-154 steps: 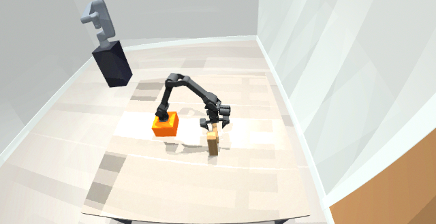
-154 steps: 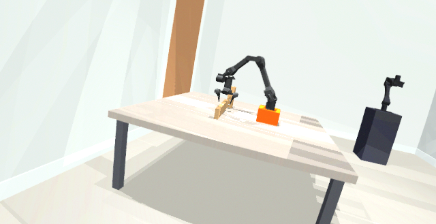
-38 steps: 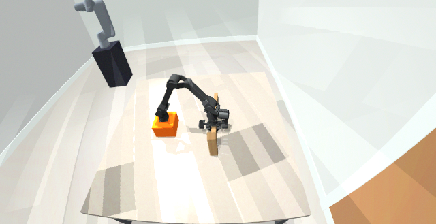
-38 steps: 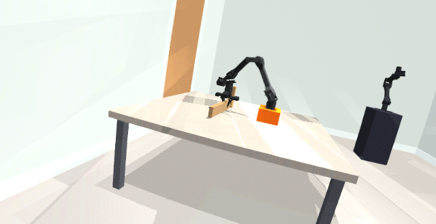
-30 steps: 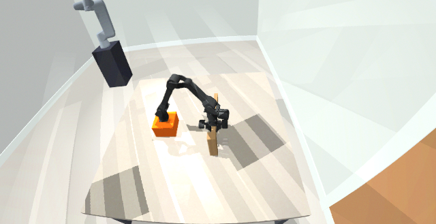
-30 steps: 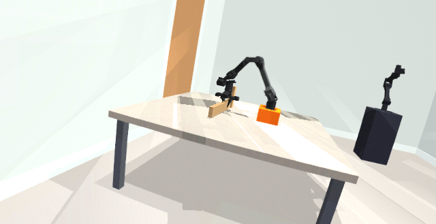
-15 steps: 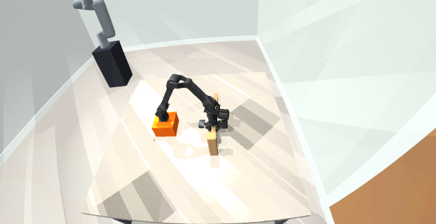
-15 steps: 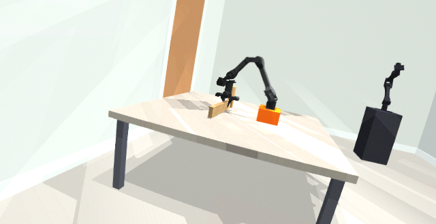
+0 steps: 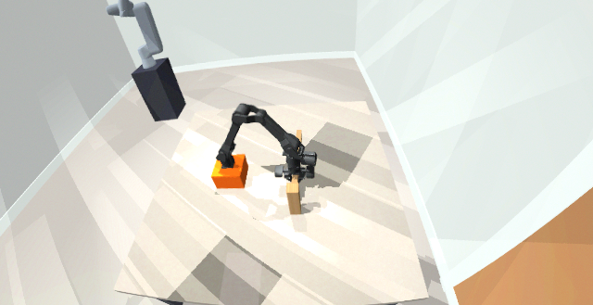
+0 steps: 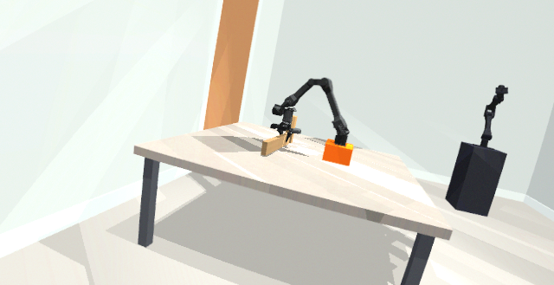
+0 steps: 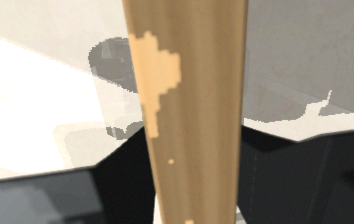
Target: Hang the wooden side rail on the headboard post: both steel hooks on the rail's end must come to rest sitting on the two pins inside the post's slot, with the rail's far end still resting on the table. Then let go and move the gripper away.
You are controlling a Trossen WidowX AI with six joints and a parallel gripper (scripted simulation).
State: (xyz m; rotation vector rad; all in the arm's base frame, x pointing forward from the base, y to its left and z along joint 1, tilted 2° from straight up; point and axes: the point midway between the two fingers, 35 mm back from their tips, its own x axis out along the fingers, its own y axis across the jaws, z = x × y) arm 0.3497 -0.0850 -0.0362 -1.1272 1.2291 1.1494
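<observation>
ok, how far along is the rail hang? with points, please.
Done: rail (image 9: 294,199) (image 10: 273,145) (image 11: 198,100) picked up, clamped between the fingers. In hand: its hook end points toward the upright post (image 10: 294,122); hooks and pins are hidden, so seating can't be confirmed. Left: confirm seating, let go, move the gripper (image 9: 295,178) (image 10: 286,133) away.

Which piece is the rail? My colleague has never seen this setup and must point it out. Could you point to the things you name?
On the pale table (image 9: 185,259) (image 10: 303,190), look across from the orange block (image 9: 229,180) (image 10: 337,153) to the end effector. The rail (image 9: 294,199) (image 10: 272,145) (image 11: 198,100) is the long wooden bar clamped in it, lying lengthwise, unlike the upright wooden post (image 10: 294,123) beyond.
</observation>
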